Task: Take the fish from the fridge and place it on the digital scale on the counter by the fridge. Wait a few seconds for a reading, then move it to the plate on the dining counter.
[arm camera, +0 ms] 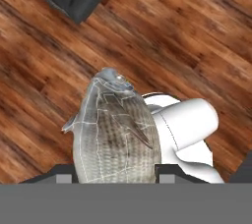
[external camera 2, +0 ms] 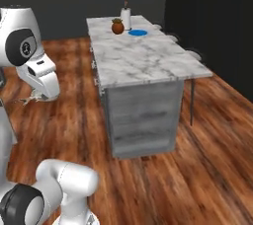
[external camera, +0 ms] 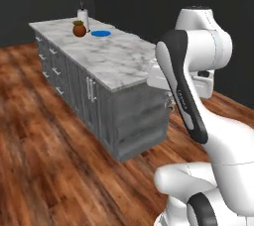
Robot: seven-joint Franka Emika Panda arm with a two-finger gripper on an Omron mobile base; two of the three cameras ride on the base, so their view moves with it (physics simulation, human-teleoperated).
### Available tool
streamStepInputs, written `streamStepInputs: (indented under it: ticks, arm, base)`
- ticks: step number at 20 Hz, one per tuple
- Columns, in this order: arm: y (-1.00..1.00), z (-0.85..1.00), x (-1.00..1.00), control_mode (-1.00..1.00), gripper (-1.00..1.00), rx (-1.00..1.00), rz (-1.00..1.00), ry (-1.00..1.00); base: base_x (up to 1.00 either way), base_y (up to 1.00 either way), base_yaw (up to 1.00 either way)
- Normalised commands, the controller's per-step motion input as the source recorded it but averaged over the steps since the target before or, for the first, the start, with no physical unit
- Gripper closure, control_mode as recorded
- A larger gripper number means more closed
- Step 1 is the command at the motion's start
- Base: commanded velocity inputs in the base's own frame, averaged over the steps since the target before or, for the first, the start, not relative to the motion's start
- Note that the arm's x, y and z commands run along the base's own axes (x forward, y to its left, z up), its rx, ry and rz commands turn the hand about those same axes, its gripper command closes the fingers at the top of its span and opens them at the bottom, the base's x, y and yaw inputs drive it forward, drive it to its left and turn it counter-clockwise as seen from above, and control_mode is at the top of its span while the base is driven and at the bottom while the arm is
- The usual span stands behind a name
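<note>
The fish [arm camera: 115, 129], grey and silvery with a scaled side, sits between my gripper's [arm camera: 115, 178] jaws in the hand view, its head pointing up over the wooden floor. In the right base view my gripper [external camera 2: 28, 99] hangs low at the left, with a bit of the fish [external camera 2: 24, 100] poking out. It is well short of the dining counter [external camera 2: 148, 61]. The blue plate [external camera 2: 138, 32] lies flat at the counter's far end. From the left base view the plate [external camera: 100, 33] lies far across the marble top [external camera: 119, 61], and my hand [external camera: 171, 105] is tucked behind the forearm.
A brown round pot [external camera: 79, 29] and a white cylinder [external camera: 83, 17] stand beside the plate. Grey drawers with silver handles [external camera: 57, 71] run along the counter's left side. Stools [external camera 2: 193, 54] stand along its right side. Wooden floor [external camera 2: 74, 120] lies open between me and the counter.
</note>
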Motion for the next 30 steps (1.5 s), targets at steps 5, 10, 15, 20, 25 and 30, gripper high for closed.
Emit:
streamStepInputs:
  ticks: [5, 10, 15, 20, 25, 30]
  arm:
    - [0.0, 0.0, 0.0, 1.0, 1.0, 0.0, 0.0, 0.0]
    - [0.0, 0.0, 0.0, 1.0, 1.0, 0.0, 0.0, 0.0]
    - [0.0, 0.0, 0.0, 1.0, 1.0, 0.0, 0.0, 0.0]
    - [0.0, 0.0, 0.0, 1.0, 1.0, 0.0, 0.0, 0.0]
    - [0.0, 0.0, 0.0, 1.0, 1.0, 0.0, 0.0, 0.0]
    - [0.0, 0.0, 0.0, 1.0, 1.0, 0.0, 0.0, 0.0]
  base:
    - [0.2, -1.0, 0.14]
    - [0.26, -1.0, 0.22]
    - [0.3, -1.0, 0.27]
    - [0.34, -1.0, 0.32]
    - [0.5, -1.0, 0.36]
    - [0.61, -1.0, 0.37]
